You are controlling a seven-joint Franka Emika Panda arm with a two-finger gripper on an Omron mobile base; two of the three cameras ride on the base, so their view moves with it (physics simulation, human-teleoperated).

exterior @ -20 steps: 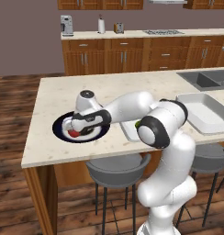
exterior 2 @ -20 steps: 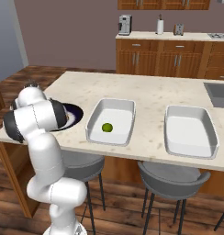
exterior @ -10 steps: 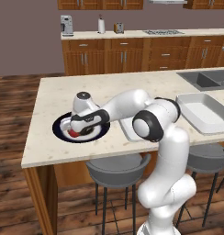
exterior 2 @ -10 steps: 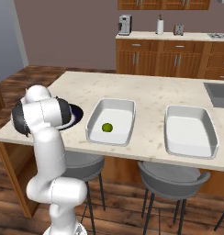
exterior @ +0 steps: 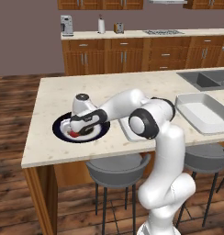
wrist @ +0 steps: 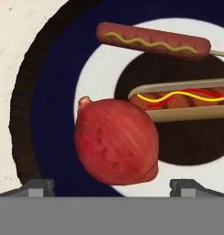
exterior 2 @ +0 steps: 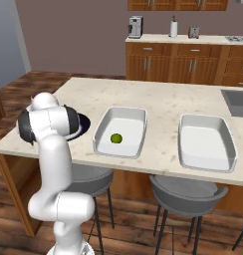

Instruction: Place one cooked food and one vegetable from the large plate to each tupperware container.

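Observation:
The large plate (exterior: 58, 126) lies on the island counter's left part, and its rim (exterior 2: 85, 123) peeks out behind the arm. On the plate (wrist: 54, 92) are a red onion (wrist: 116, 142), a hot dog in a bun (wrist: 182, 101) and a sausage on a stick with mustard (wrist: 153, 40). My gripper (exterior: 77, 131) hangs open low over the plate, and its fingertips (wrist: 113, 186) straddle the onion's near end without holding it. One tupperware container (exterior 2: 138, 115) holds a small round green vegetable (exterior 2: 116, 138). The other tupperware container (exterior 2: 183, 142) is empty.
A grey sink (exterior: 205, 78) is set in the counter's far right. Two stools (exterior: 116, 167) stand under the counter's front edge. In the left base view the arm hides most of the nearer container (exterior: 126, 133); the farther one (exterior: 203, 112) lies right of it.
The elbow has swung a little to the left while the hand stayed over the plate. The jaws have stayed open.

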